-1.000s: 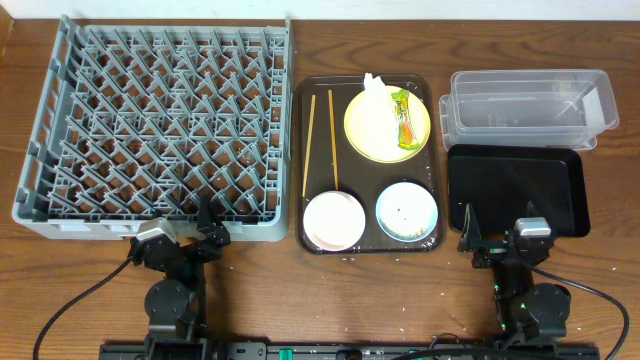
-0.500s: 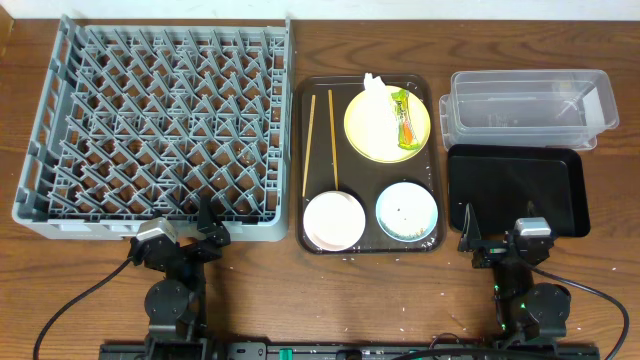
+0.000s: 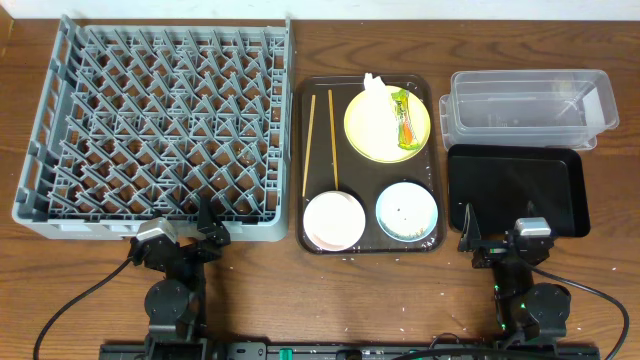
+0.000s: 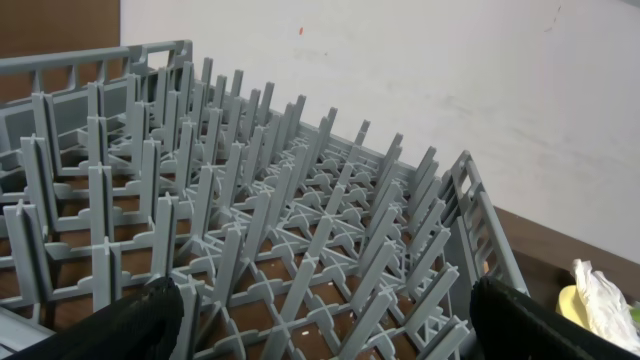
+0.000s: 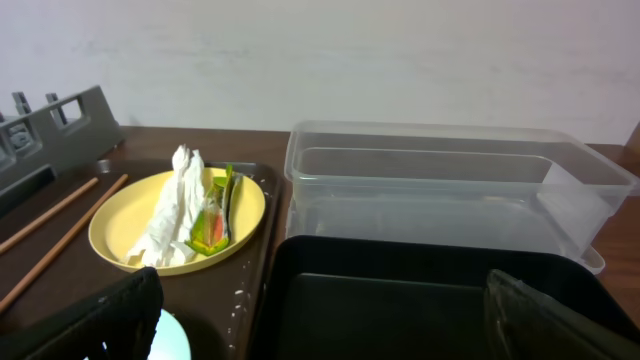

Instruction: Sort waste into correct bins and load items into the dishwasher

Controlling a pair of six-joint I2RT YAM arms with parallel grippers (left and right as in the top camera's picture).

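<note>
Lower left, my left gripper (image 3: 210, 224) is raised at the dish rack's (image 3: 150, 120) near edge, fingers spread wide. Upper centre, the napkin (image 3: 375, 95) and wrapper (image 3: 403, 118) lie on the yellow plate (image 3: 372, 135), which the left wrist view cuts off. Lower right, my right gripper (image 3: 470, 235), also spread, faces the black tray (image 3: 515, 190). In its wrist view one finger hides most of the blue bowl (image 5: 172, 340).

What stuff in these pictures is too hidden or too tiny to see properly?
- Light blue bowl, right wrist view: cut off by the bottom edge.
- Napkin and yellow plate, left wrist view: cut off by the right edge.
- Chopsticks, right wrist view: near ends cut off by the left edge.
- Specks in the blue bowl, overhead view: too small to identify.
</note>
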